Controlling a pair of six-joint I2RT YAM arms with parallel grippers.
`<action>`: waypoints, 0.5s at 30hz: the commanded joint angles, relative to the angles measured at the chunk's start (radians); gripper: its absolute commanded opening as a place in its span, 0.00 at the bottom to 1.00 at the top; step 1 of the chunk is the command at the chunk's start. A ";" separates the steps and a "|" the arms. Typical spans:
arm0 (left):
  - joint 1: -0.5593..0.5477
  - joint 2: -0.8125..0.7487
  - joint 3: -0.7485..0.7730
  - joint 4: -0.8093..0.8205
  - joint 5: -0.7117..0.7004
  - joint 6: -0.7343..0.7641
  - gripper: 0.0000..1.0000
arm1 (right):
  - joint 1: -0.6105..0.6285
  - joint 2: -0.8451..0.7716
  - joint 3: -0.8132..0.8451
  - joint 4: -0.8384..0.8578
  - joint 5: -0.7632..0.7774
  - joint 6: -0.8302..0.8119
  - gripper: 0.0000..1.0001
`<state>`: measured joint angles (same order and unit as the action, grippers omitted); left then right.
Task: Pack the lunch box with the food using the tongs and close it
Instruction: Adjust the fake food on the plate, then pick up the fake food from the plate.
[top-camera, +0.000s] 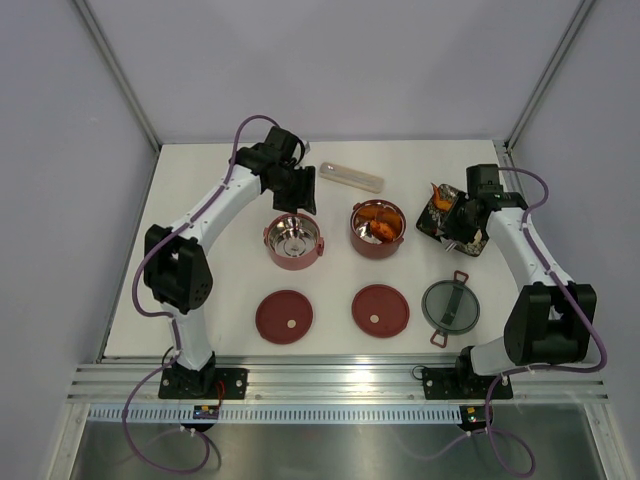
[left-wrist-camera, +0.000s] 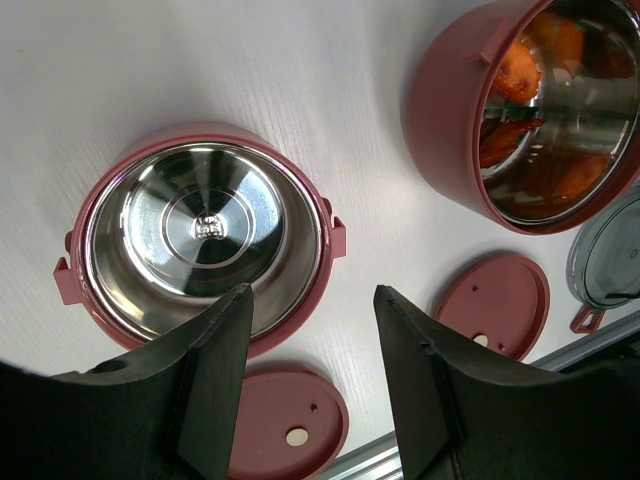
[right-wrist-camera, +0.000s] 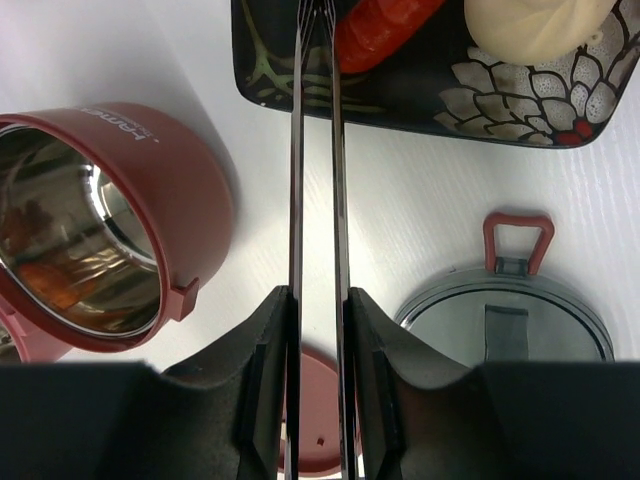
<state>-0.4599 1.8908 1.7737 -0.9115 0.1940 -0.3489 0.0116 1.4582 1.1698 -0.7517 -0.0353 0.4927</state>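
Observation:
My right gripper (right-wrist-camera: 318, 300) is shut on the tongs (right-wrist-camera: 296, 150), one finger pressed on each slim silver arm. The tong tips reach over the black tray (right-wrist-camera: 420, 110), close beside an orange-red food piece (right-wrist-camera: 385, 25). A white piece (right-wrist-camera: 535, 25) lies further right on the tray. One maroon bowl (top-camera: 378, 228) holds orange food (left-wrist-camera: 515, 70). The other bowl (left-wrist-camera: 205, 235) is empty steel inside. My left gripper (left-wrist-camera: 315, 295) hangs open just past that bowl's rim, holding nothing. In the top view the right gripper (top-camera: 462, 215) is over the tray and the left gripper (top-camera: 300, 195) is behind the empty bowl.
Two flat maroon lids (top-camera: 284, 316) (top-camera: 380, 309) lie near the front edge. The grey top lid (top-camera: 451, 305) with red latches sits front right. A pale beige case (top-camera: 351, 177) lies at the back between the arms.

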 joint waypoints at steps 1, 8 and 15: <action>-0.010 -0.033 0.018 0.036 0.001 -0.005 0.55 | -0.004 -0.067 0.008 -0.024 0.028 -0.013 0.36; -0.019 -0.015 0.035 0.028 0.005 -0.001 0.55 | -0.004 -0.111 0.119 -0.098 0.089 -0.022 0.36; -0.017 -0.010 0.035 0.029 -0.001 0.010 0.55 | -0.004 -0.199 0.071 -0.138 0.169 0.026 0.42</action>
<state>-0.4763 1.8912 1.7741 -0.9112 0.1944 -0.3481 0.0116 1.3109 1.2430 -0.8639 0.0719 0.4950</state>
